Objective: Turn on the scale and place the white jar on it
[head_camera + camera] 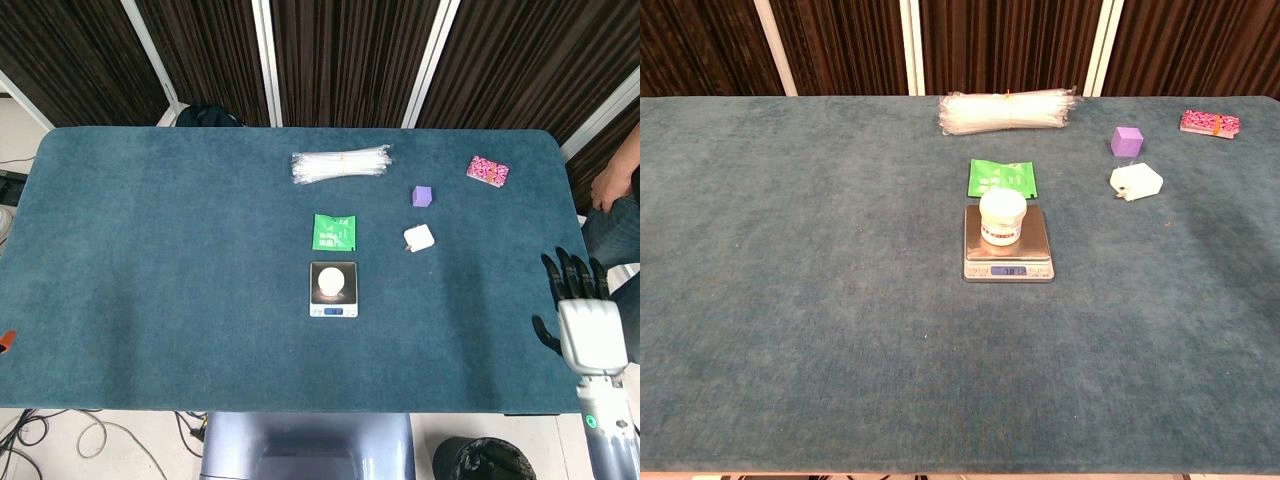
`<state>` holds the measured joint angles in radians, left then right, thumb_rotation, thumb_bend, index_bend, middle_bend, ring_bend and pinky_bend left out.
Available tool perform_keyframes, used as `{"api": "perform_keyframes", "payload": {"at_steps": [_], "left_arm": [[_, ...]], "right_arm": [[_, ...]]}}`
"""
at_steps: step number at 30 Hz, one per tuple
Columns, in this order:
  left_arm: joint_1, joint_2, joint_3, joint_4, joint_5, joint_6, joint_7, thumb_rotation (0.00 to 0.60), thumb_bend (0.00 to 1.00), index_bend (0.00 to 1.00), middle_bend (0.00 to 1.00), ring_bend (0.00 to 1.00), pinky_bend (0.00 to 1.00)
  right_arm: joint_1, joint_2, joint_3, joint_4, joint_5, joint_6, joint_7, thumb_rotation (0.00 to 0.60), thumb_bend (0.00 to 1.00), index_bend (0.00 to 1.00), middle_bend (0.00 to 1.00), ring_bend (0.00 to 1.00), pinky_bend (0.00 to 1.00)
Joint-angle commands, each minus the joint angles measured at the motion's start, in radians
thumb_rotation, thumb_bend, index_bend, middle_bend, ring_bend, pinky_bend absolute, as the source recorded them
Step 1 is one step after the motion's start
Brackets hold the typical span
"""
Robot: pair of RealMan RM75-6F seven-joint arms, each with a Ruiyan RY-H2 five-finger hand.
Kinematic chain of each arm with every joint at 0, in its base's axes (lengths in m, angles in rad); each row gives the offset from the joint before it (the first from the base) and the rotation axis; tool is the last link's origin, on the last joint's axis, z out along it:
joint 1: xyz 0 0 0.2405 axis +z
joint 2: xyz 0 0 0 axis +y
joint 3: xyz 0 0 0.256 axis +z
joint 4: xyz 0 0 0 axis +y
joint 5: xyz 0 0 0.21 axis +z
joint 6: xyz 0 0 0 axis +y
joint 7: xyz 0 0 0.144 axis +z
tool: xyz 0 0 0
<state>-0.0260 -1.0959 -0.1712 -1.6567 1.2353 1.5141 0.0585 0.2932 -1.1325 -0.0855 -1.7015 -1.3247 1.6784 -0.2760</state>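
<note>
White jar (1002,218) sits on the scale (1008,262), near the middle of the table (790,300), and the little screen at the front of the scale glows blue, so the scale looks turned on. The jar stands upright and nothing touches it. Just behind the scale lies a green packet (1002,178), and a bundle of clear straws (1010,110) lies near the far edge. The right hand (585,320) hangs off the right edge of the table, well apart from the jar, fingers spread and holding nothing. The left hand is not in either view. The job looks done, I think. The best thing now is to keep the hand away, so the jar does not get bumped and the number can settle.
</note>
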Motion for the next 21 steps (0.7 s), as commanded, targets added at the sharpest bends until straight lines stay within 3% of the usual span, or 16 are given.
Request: {"api": "perform_keyframes", "payload": {"at_steps": [1,9,21], "left_arm": [[-0.002,0.003,0.000,0.004,-0.001,-0.007,-0.010,0.600,0.12,0.00,0.00,0.00,0.00],[-0.006,0.003,-0.003,0.028,-0.006,-0.022,-0.035,0.600,0.12,0.00,0.00,0.00,0.00],[-0.014,-0.012,-0.005,0.056,-0.006,-0.026,-0.033,0.600,0.12,0.00,0.00,0.00,0.00]], "right_arm": [[-0.049,-0.025,-0.028,0.041,-0.042,0.037,-0.001,0.600,0.36,0.00,0.00,0.07,0.00],[-0.090,-0.039,-0.051,0.072,-0.079,0.009,0.032,0.600,0.36,0.00,0.00,0.06,0.00],[-0.112,-0.017,-0.024,0.069,-0.119,-0.019,0.069,0.600,0.36,0.00,0.00,0.06,0.00]]}}
